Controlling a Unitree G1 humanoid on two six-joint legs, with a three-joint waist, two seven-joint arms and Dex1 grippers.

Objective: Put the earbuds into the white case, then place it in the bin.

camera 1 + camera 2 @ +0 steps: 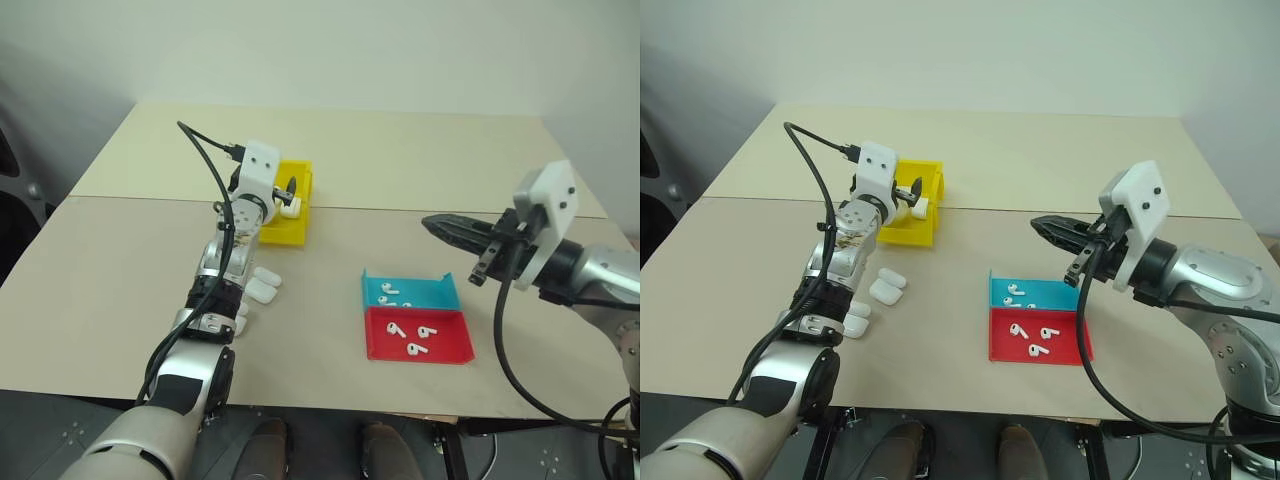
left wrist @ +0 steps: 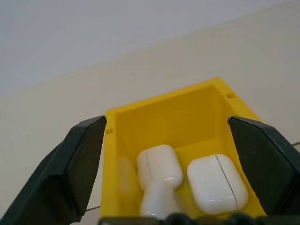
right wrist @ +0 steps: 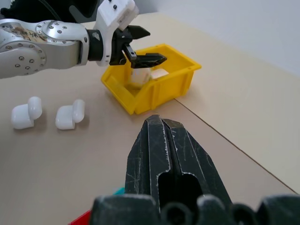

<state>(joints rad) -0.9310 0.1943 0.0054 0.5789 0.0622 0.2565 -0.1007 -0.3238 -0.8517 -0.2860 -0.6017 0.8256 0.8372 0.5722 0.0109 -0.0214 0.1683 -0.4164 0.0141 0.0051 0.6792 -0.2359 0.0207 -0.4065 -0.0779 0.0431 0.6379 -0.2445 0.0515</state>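
The yellow bin stands left of the table's middle. Two closed white cases lie inside it, with a blurred white shape against the farther one. My left gripper hangs open just over the bin, its fingers spread wide and holding nothing. My right gripper is shut and empty, and it hovers above the table on the right, behind the trays. Earbuds lie in the red tray, and more earbuds lie in the teal tray.
A shallow teal tray and a red tray sit one behind the other near the front right. Open white cases lie on the table beside my left forearm. A seam crosses the tabletop under the bin.
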